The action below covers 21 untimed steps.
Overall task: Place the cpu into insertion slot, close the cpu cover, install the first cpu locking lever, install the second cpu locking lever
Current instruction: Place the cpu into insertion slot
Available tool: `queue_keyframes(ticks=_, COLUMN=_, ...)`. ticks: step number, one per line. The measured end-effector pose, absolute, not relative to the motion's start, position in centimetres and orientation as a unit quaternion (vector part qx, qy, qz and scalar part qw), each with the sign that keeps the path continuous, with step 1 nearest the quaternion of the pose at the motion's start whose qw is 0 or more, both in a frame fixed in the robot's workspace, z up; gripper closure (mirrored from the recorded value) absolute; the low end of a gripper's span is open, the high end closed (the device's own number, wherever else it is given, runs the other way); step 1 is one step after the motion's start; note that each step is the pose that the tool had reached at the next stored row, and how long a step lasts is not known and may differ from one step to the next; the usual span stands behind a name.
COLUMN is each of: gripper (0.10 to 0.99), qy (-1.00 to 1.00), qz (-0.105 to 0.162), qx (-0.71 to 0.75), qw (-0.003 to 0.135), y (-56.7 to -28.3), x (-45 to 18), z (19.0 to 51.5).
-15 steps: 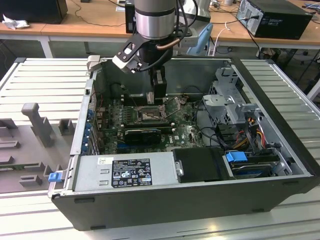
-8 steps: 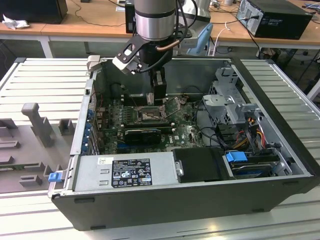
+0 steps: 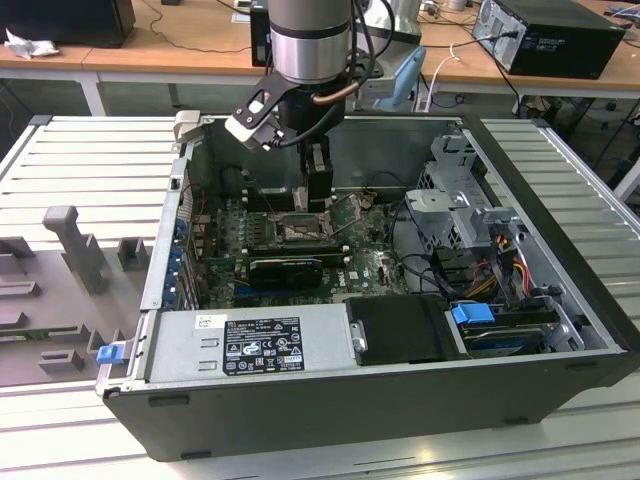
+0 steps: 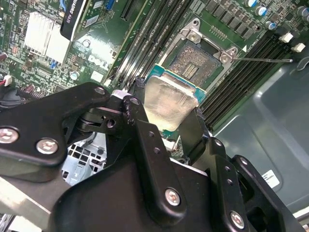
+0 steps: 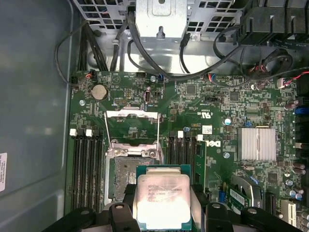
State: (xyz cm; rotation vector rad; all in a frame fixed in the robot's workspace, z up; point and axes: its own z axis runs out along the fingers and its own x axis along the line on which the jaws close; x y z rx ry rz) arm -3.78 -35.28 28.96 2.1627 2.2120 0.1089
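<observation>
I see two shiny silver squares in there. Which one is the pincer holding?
The smooth flat one, the cpu, clamped in the pincer near the open insertion slot. The ribbed one, a heatsink, sits fixed on the green board, untouched.

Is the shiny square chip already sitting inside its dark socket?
No, the black pincer grips the silvery square chip, and the dark silvery-rimmed square socket lies bare.

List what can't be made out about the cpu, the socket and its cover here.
- The cpu: its underside and its gap to the insertion slot; both wrist views look onto its top face.
- The insertion slot, first wrist view: one part hidden behind the cpu.
- The cpu's gripped edges, second wrist view: covered by the gripper.
- The cpu cover, exterior view: too small to make out its fine details.
</observation>
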Motion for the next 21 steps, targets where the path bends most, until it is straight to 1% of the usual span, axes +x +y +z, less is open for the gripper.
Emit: queue_keyframes(ticks=21, gripper=0.561, qy=0.714, qz=0.035, qx=0.699, qw=0.023, y=-35.1, x=-3.8, z=27.3)
